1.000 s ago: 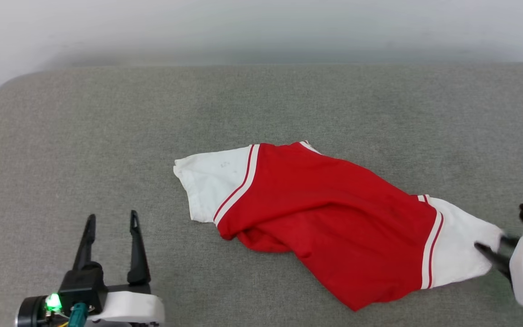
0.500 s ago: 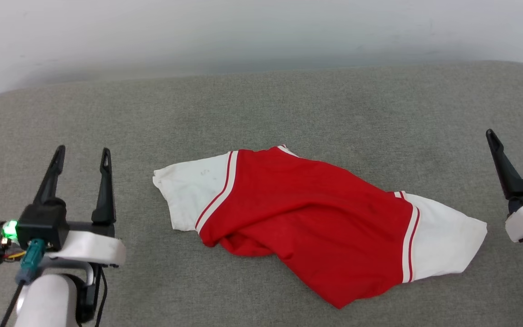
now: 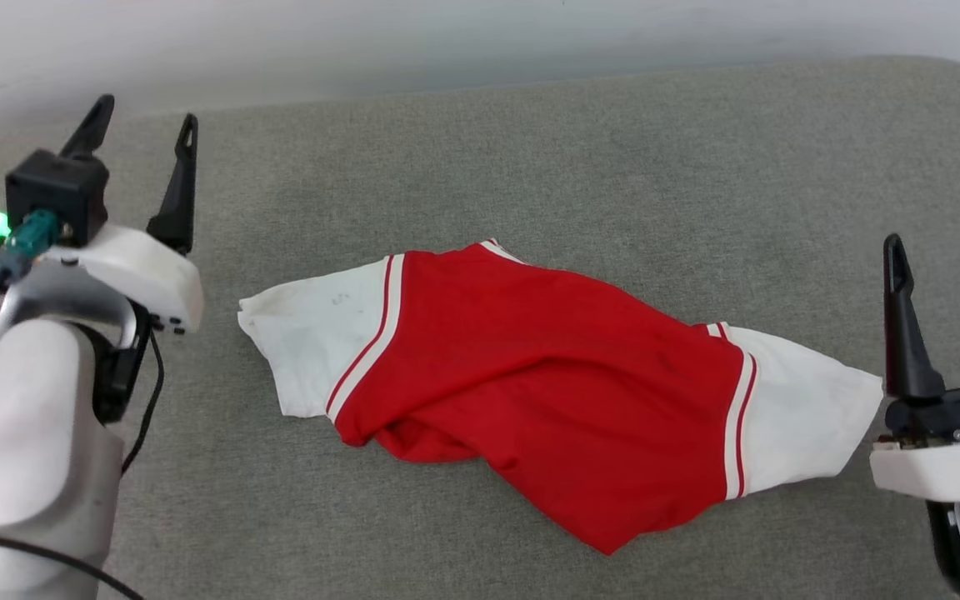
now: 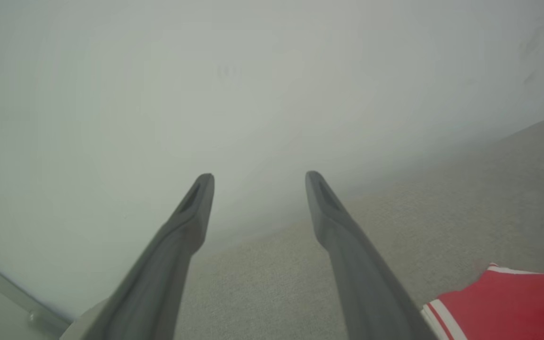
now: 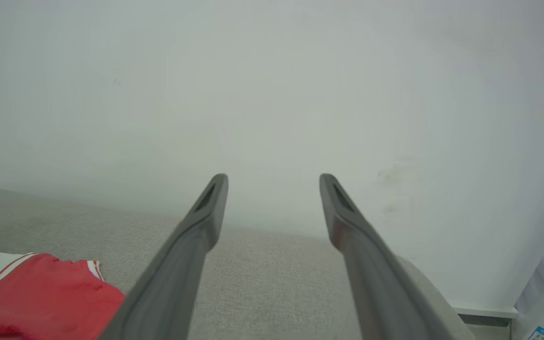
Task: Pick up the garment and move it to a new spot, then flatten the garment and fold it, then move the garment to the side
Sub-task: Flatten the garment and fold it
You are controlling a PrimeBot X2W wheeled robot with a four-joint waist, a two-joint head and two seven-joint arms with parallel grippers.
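Since a second back our right pincer (image 3: 938, 235) has let go of the white sleeve (image 3: 797, 425) it was pinching and is now sitting just beside that sleeve's end, fingers spread wide and gripping nothing. Our left pincer (image 3: 147, 110) is hanging near the far left edge of the grey cushion (image 3: 530, 150), spread wide and empty too. We're seeing the garment (image 3: 547, 358) lying twisted and bunched across the cushion's middle, touching neither pincer, so we're guessing both arms are parking clear of it to line up the flattening.
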